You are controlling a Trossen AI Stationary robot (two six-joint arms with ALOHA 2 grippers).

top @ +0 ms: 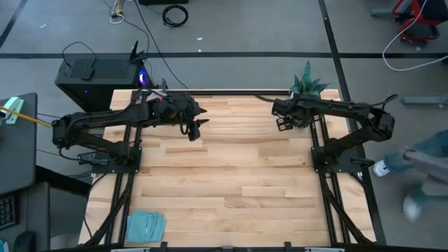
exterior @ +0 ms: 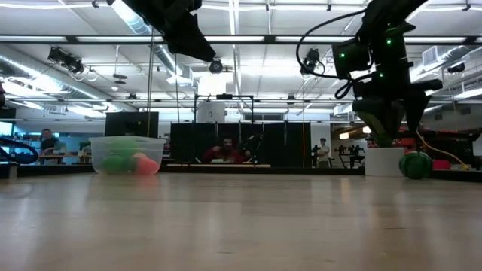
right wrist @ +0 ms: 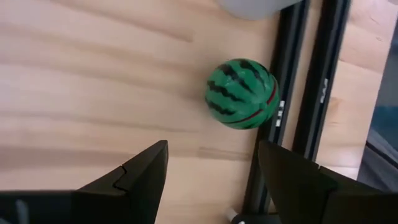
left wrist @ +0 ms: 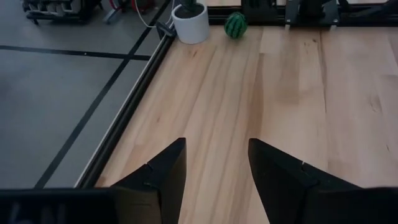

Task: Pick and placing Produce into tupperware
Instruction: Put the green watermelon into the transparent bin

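Note:
A dark green striped ball (right wrist: 241,93) rests on the wooden table beside a black rail, at the far right near the potted plant; it also shows in the left wrist view (left wrist: 235,25) and the low view (exterior: 416,164). My right gripper (right wrist: 211,180) hovers open just short of it, pointing steeply down, with nothing between its fingers. The clear tupperware (exterior: 126,156) stands at the far left with green and red produce inside. My left gripper (left wrist: 214,177) hangs open and empty over the far middle of the table (top: 194,129).
A spiky plant in a white pot (left wrist: 191,23) stands at the far right corner, next to the ball. Black frame rails (right wrist: 311,93) run along the table's right side. A pale-blue flat piece (top: 145,225) lies near the front left. A person (top: 420,164) stands off the table's right.

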